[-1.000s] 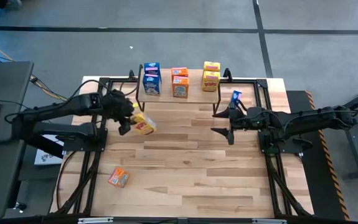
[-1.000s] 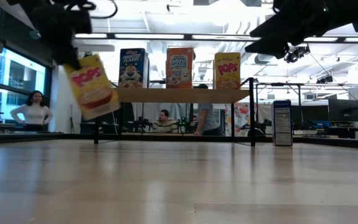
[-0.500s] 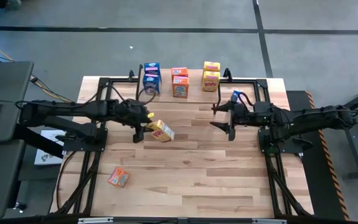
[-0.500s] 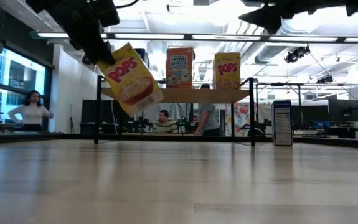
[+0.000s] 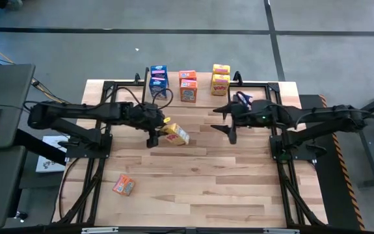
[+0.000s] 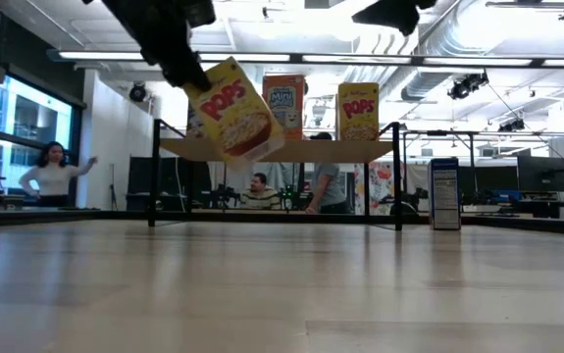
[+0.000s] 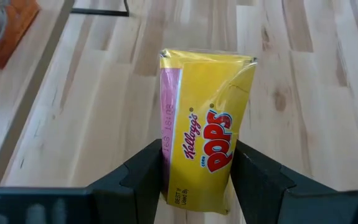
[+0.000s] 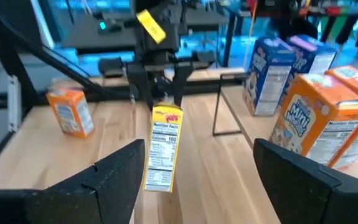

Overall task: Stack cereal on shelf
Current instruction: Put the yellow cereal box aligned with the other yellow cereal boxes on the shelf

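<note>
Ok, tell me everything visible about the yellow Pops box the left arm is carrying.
The yellow Pops box is a small cardboard carton with red "Pops" lettering on its front, a pink side panel and a nutrition panel on one narrow side. The left gripper holds it by one end, one of the dark fingers on each side. It hangs tilted in the air above the table, in front of the shelf, touching nothing else.

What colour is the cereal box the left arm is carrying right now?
Yellow, with red "POPS" lettering: the Corn Pops box, clearest in the left wrist view.
</note>
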Robot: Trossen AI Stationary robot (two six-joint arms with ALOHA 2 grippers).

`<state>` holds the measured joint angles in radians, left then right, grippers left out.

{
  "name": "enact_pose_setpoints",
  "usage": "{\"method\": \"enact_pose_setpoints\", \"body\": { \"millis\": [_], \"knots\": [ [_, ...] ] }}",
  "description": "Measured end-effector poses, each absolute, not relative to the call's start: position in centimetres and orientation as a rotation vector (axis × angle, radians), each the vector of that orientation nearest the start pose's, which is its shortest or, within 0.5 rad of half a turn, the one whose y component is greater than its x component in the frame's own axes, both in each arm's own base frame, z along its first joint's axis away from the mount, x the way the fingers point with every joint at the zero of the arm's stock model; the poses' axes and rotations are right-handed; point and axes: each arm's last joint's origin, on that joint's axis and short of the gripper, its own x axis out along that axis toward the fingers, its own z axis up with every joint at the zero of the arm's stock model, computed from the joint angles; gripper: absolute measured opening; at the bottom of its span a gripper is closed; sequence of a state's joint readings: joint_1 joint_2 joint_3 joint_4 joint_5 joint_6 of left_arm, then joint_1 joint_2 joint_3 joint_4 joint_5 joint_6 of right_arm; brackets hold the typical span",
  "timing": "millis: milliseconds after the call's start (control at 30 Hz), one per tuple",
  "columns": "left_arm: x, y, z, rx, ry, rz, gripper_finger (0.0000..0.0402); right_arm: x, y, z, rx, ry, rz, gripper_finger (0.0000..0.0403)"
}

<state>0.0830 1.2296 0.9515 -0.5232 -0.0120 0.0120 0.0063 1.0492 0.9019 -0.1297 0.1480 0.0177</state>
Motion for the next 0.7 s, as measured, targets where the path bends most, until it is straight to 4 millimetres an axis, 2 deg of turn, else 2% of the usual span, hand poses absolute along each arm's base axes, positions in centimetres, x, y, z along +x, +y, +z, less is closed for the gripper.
{"method": "enact_pose_setpoints", "body": {
  "millis": [233, 467, 700],
  "knots": [
    [26.5, 2.2, 26.6, 0.038, 0.828, 0.094, 0.0164, 26.4, -0.3, 32.7, -0.010, 0.378, -0.136, 0.0294],
    [27.7, 1.9, 25.6, 0.131, 0.833, 0.106, 0.0164, 28.7, -0.4, 30.7, -0.033, 0.449, -0.138, 0.0294],
    [28.4, 1.2, 25.7, 0.205, 0.782, 0.120, 0.0164, 30.7, -0.4, 29.0, -0.087, 0.465, -0.101, 0.0294]
  ]
}}
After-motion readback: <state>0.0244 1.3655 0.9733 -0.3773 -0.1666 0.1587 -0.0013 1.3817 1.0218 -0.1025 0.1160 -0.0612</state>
